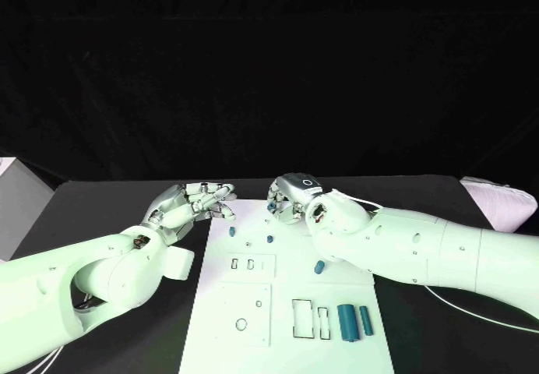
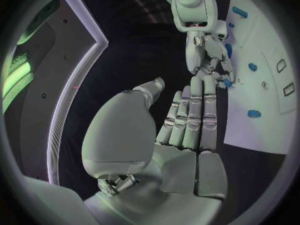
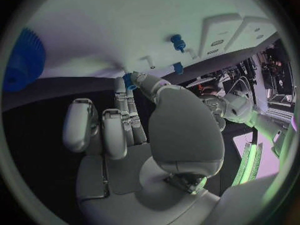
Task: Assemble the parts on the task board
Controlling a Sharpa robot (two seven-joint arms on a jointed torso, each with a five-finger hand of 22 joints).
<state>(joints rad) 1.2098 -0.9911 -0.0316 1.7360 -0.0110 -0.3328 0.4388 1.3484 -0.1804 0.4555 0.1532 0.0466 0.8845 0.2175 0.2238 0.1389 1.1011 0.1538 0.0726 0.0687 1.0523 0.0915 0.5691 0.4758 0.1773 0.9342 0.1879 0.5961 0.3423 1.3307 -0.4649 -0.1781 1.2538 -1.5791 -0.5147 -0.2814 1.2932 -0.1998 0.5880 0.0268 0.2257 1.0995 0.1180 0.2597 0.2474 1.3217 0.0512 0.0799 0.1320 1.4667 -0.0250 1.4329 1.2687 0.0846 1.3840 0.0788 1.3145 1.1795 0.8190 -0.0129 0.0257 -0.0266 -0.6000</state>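
Head view shows the right hand pinching a small blue part at the white board's far edge; the left hand, fingers loosely apart, holds nothing near the far-left corner.

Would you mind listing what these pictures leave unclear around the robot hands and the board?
- Head view: the right robot hand covers the board's far edge; any part under it is hidden.
- Right wrist view: a blue piece at the fingertips; grip unclear, too small.
- Left robot hand: appears empty.
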